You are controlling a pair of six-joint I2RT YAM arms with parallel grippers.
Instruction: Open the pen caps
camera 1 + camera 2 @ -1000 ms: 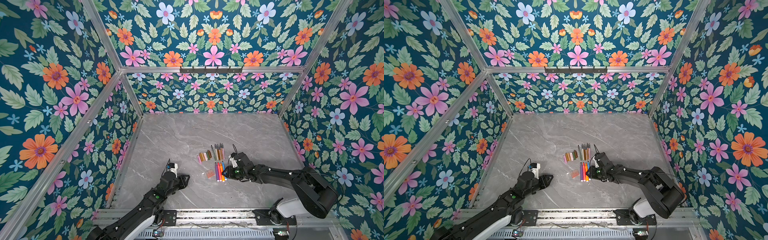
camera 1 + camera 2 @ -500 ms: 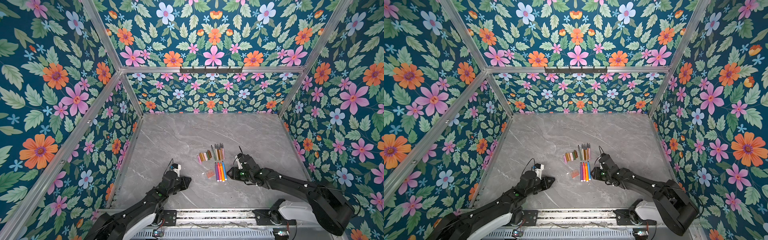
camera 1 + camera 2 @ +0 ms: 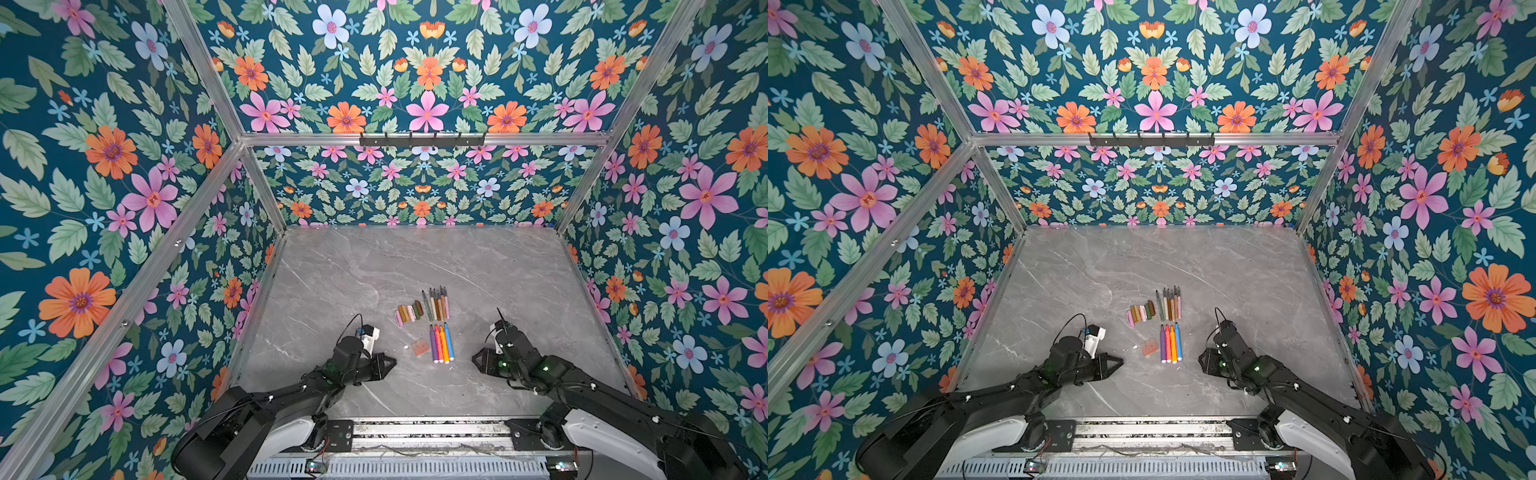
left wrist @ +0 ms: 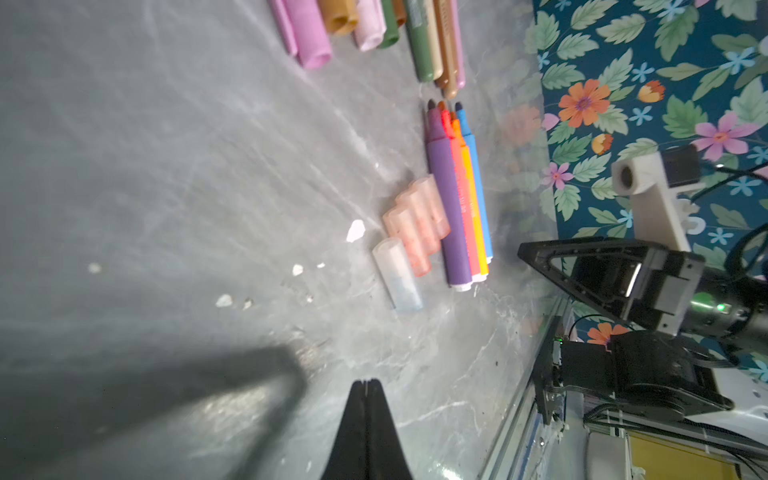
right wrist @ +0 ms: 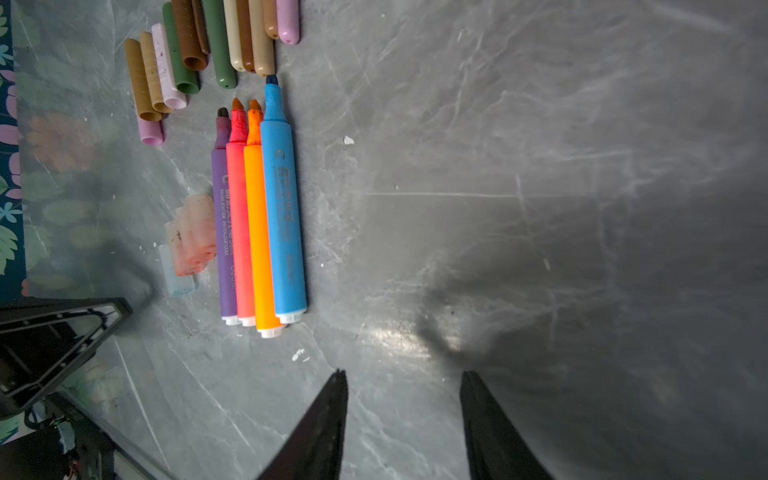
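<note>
Here, stubby translucent caps, slim cylindrical highlighters, veined marble tabletop.

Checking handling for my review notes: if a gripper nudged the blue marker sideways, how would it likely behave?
The blue marker looks like a rigid round barrel lying flat on the smooth table, so it would probably roll rather than flex. Pushed toward the orange marker touching it, the row would likely stop it. Its bare tip might smear.

Both top views look steeply down from high onto the whole surface. The blurry wrist views sit low, seemingly angled inward, sharing the bright markers.
</note>
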